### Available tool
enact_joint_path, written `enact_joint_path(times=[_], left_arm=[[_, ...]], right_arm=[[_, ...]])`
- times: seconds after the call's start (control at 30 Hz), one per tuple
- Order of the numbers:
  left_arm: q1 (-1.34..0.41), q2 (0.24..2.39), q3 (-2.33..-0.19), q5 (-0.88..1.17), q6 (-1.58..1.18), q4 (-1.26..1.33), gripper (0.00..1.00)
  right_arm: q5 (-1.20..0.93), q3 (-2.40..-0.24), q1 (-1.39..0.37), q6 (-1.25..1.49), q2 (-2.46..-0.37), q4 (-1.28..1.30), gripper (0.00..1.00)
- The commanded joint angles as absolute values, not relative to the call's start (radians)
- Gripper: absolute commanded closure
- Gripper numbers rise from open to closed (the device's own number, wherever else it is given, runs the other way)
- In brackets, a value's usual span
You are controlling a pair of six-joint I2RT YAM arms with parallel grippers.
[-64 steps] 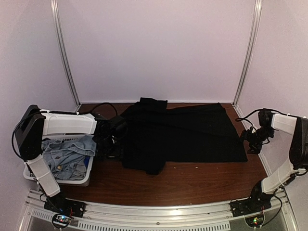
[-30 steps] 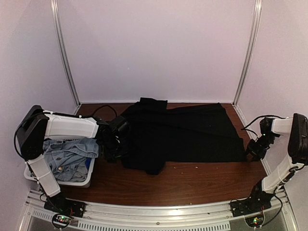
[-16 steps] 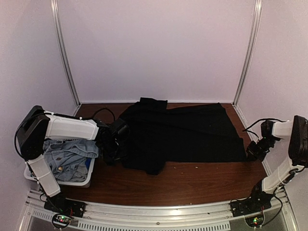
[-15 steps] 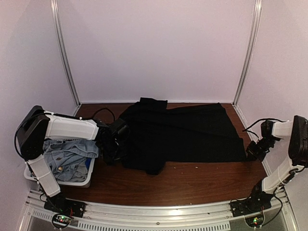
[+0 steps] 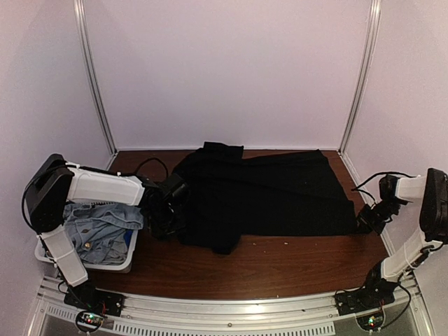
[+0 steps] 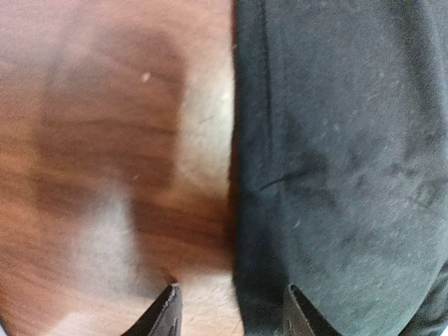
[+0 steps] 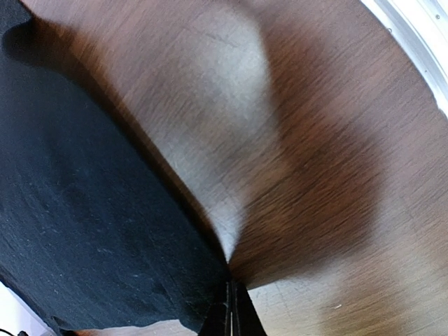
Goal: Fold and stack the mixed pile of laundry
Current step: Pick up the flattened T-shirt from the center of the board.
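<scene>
Dark wood-grain table point(image 5: 280, 269) between pale lilac walls point(image 5: 231, 70): a black shirt point(image 5: 266, 192) lies spread across its far half. The left gripper point(image 6: 229, 315), fingers spread, straddles the shirt's left edge. The right gripper point(image 7: 229, 308), fingers pressed together, meets its right edge. Denim point(image 5: 98, 227) fills a white basket point(image 5: 105, 266) at left.

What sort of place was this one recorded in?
Probably a robot test booth, not a home: plain pale walls with metal uprights, two white robot arms bolted by a brown wooden table, and a large black shirt and white plastic slatted basket staged there.
</scene>
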State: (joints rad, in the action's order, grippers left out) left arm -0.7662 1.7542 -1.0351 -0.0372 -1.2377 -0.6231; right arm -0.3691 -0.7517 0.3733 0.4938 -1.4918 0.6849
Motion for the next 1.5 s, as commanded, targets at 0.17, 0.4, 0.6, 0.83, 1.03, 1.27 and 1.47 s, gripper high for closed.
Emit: enact_joint_path(times=[0.17,0.4,0.6,0.83,1.03,1.27,1.47], left_arm=[[-0.769,1.821,-1.050,-0.019,-1.242,-0.503,0.70],[-0.769,1.762,-1.107,-0.054,-1.236,-0.616,1.00],[-0.770,1.653,-1.135,-0.085,-1.233,-0.739,1.00],[-0.770,1.543,-1.035,-0.039,-1.262,-0.782,1.00],[-0.771,1.482,-0.981,-0.026,-1.267,-0.818,1.00],[-0.778,1.547,-0.966,0.031,-1.203,-0.733,0.63],[-0.831,1.572,-0.971,0.037,-1.205,-0.769,0.40]], right_arm=[[-0.395,-0.782,0.375,0.476,-1.444,0.713,1.00],[-0.436,-0.812,0.375,0.483,-1.403,0.740,1.00],[-0.455,-0.843,0.376,0.505,-1.331,0.793,1.00],[-0.474,-0.782,0.376,0.532,-1.241,0.835,1.00],[-0.471,-0.717,0.375,0.549,-1.142,0.886,1.00],[-0.498,-0.641,0.376,0.605,-1.086,0.809,1.00],[-0.463,-0.643,0.376,0.600,-1.089,0.816,1.00]])
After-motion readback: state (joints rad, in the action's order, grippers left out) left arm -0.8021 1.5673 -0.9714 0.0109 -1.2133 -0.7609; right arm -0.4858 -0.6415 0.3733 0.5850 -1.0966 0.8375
